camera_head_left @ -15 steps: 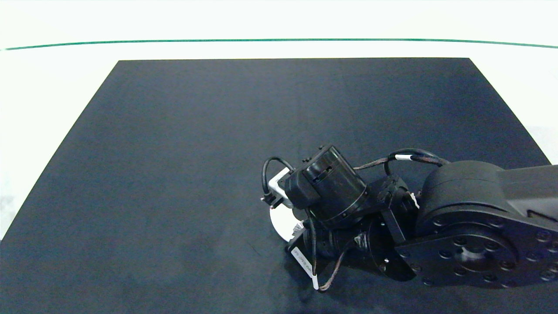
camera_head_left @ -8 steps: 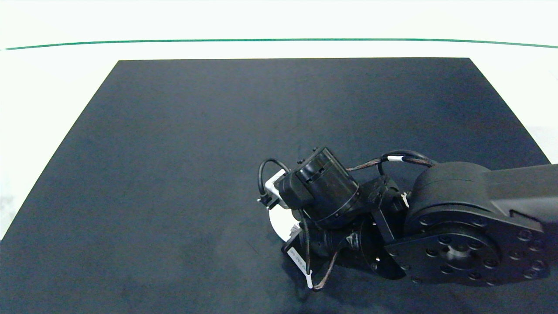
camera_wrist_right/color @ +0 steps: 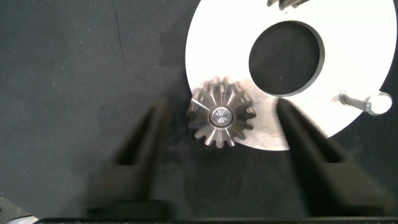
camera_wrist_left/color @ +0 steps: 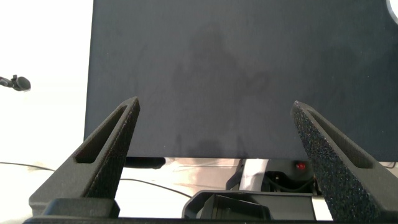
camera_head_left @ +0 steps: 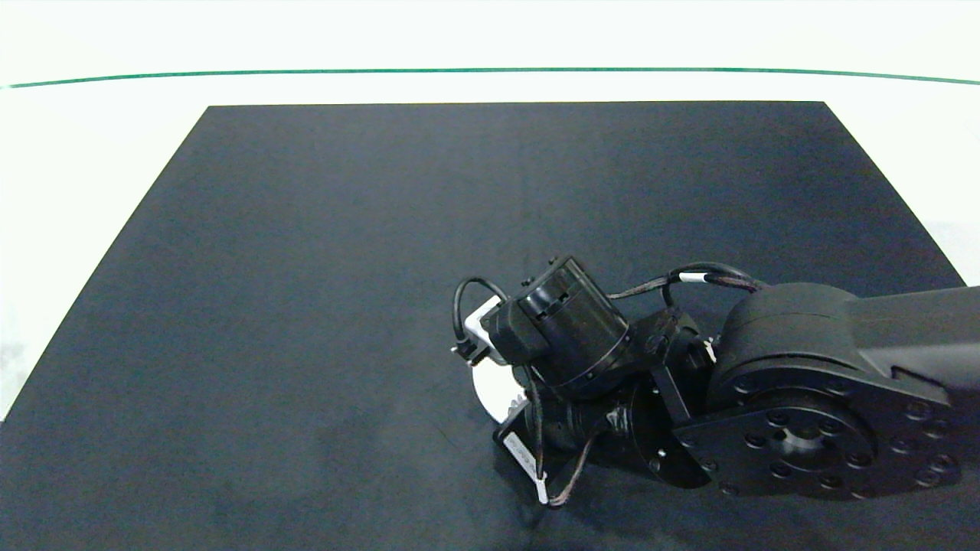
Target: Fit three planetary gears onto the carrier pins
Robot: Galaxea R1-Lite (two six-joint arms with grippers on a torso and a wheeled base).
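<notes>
The right pincer [camera_wrist_right/color: 221, 158] hangs low over the near right part of the desk, its two grey fingers [camera_wrist_right/color: 140, 146] spread wide and holding nothing. Between them, touching neither, a silvery planetary gear [camera_wrist_right/color: 221, 118] sits on a carrier pin at the edge of the white round disc [camera_wrist_right/color: 214, 56], the pin's round top showing in the gear's centre hole. Beyond it lies the disc's large centre hole [camera_wrist_right/color: 287, 57]. A second carrier pin [camera_wrist_right/color: 372, 102] stands bare near the disc's rim, and the toothed edge of another gear [camera_wrist_right/color: 286, 4] just shows at the far rim, cut off by the frame. From the head view the right arm [camera_head_left: 804, 383] covers most of the disc, leaving only a white sliver [camera_head_left: 490, 386] on the dark mat [camera_head_left: 344, 268]. The left pincer [camera_wrist_left/color: 217, 149] hovers apart at the mat's edge, fingers spread and empty.
</notes>
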